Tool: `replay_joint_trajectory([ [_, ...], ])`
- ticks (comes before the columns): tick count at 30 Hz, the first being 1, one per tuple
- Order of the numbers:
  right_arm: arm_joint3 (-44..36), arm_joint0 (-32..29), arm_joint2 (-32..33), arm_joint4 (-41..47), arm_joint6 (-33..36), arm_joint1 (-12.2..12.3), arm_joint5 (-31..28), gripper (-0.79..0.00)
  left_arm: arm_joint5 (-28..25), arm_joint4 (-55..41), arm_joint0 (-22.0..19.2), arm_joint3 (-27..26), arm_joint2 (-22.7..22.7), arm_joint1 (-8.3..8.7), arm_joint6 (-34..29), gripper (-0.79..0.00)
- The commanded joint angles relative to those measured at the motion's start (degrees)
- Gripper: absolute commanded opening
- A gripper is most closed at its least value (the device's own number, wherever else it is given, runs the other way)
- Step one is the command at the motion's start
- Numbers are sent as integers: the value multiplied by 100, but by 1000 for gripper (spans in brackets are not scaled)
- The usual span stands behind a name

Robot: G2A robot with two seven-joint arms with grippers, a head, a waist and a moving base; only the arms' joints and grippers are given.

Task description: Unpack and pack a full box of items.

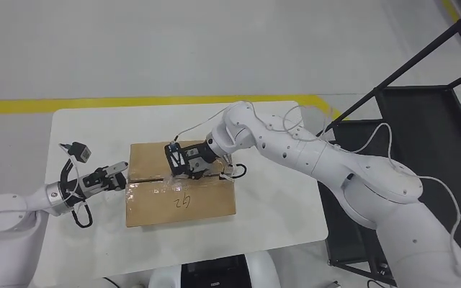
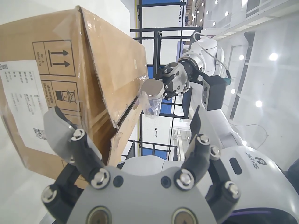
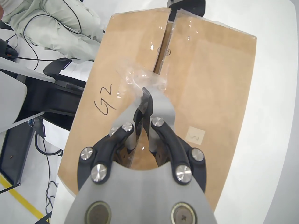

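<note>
A cardboard box [image 1: 180, 201] lies flat on the white tabletop [image 1: 274, 216]. Its two top flaps are folded down, and a narrow gap runs along the seam between them. At the end with the white shipping label [image 2: 18, 99], the flap edges stand slightly lifted and parted. What is inside the box is hidden through the gap.

The right gripper [image 3: 144, 94] is above the middle of the box's top, right over the seam. Its jaws are pinched together on a crumpled strip of clear tape [image 3: 140, 78]. The strip's free end trails down to the cardboard at the seam. More clear tape lies glossy along both flap edges toward the labelled end.

The left gripper [image 1: 122, 176] is at that labelled end, level with the seam, with its jaws spread wide and holding nothing. One finger [image 2: 58, 127] lies close against the labelled face, though whether it touches cannot be told. The other finger stands clear beyond the box's top edge.

A handwritten mark [image 3: 105, 101] sits on one top flap beside the seam. A small square sticker [image 3: 195, 135] sits on the other flap, nearer the end away from the label.
</note>
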Motion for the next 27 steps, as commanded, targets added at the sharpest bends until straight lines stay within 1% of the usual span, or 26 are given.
replay_joint_trajectory([
  [1, 109, 2, 0, 3, 2, -82, 0, -785, -6, -5, 16, 3, -16, 4, 2, 0],
  [13, 481, -71, 0, -141, 320, -515, 0, -785, -47, -73, 121, -41, -91, 23, 18, 0],
  [14, 503, -71, 0, -134, 341, -542, 0, -486, -49, -78, 130, -41, -93, 25, 19, 0],
  [15, 520, -65, 0, -121, 355, -565, 0, 0, -45, -83, 136, -43, -96, 26, 18, 0],
  [21, 385, 25, 0, -41, 321, -611, 0, 0, -59, -88, 154, -58, -102, 33, 21, 0],
  [27, -85, 123, 0, -110, 94, -501, 0, 0, -70, -94, 163, -71, -82, 37, 23, 0],
])
